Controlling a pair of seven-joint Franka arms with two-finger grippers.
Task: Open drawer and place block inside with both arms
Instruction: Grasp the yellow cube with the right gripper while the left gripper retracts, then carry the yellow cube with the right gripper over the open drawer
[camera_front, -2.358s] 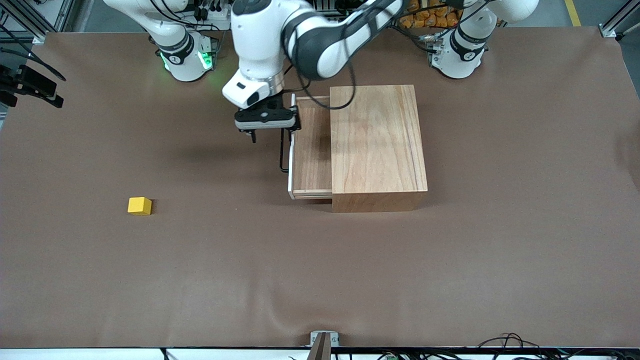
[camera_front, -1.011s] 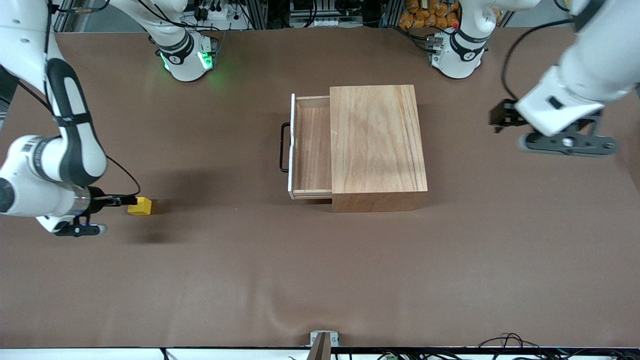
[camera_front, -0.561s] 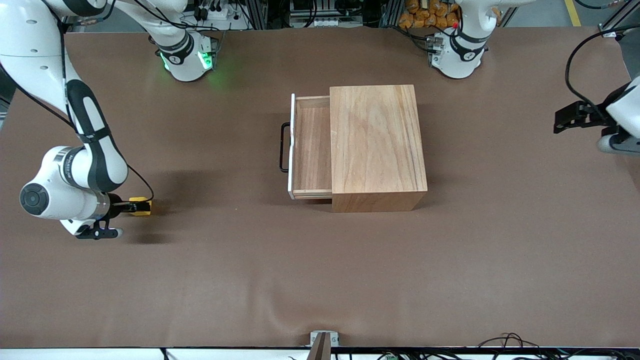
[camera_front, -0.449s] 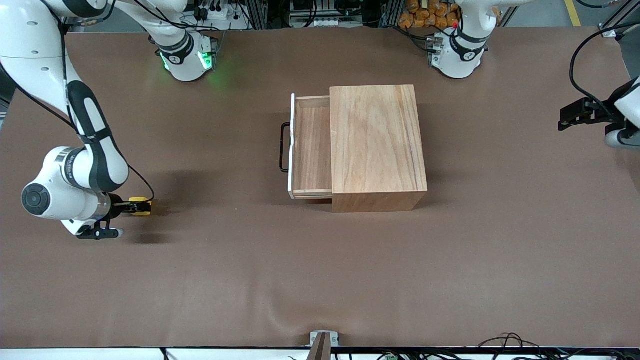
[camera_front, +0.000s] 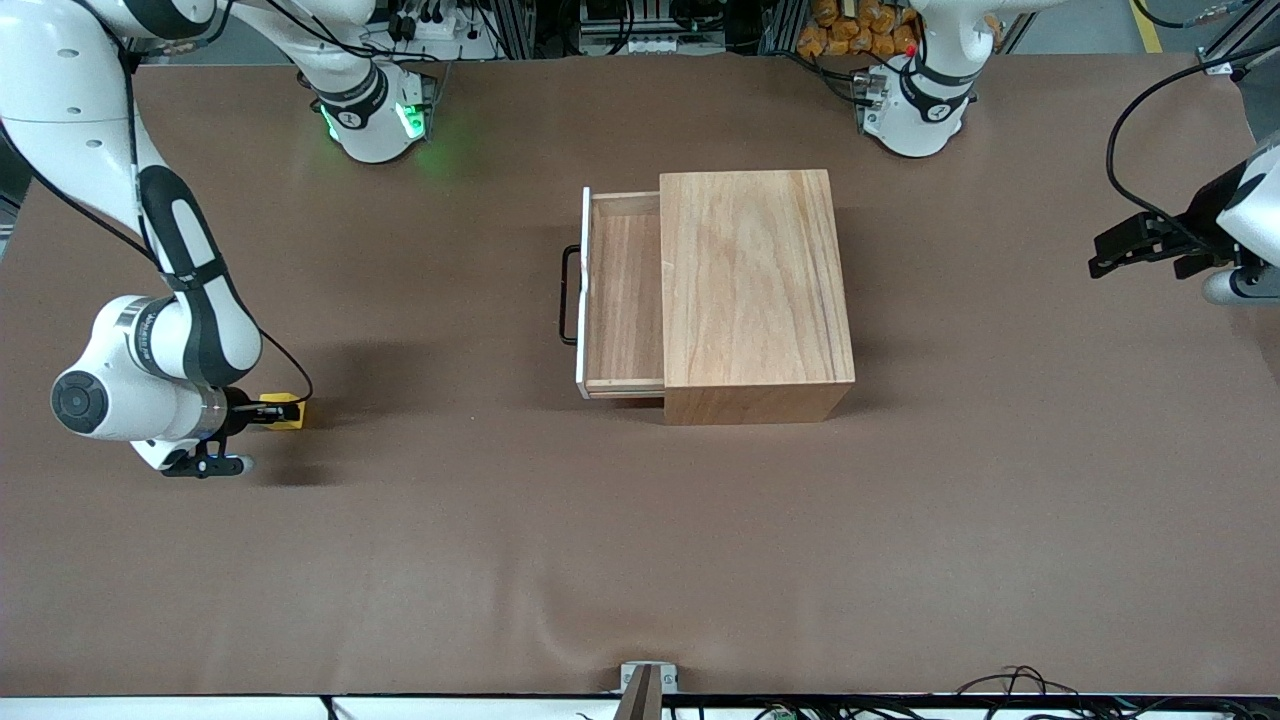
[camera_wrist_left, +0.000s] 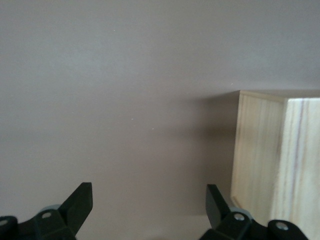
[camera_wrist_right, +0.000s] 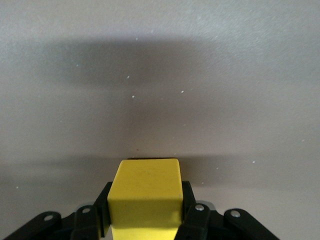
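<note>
While the drawer (camera_front: 622, 290) stands pulled out of the wooden box (camera_front: 755, 290), the block (camera_front: 283, 411) is pinched on the table (camera_front: 640, 540) by the right gripper (camera_front: 262, 412), toward the right arm's end. It is judged light, rigid and smooth-faced, so opposite flat sides are best squeezed squarely. The left gripper (camera_wrist_left: 147, 210) is held spread, waiting over the left arm's end.

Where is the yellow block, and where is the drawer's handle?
block (camera_wrist_right: 145, 192): right wrist view, its top face.
drawer's handle (camera_front: 566, 295): front view, middle of the black wire.
</note>
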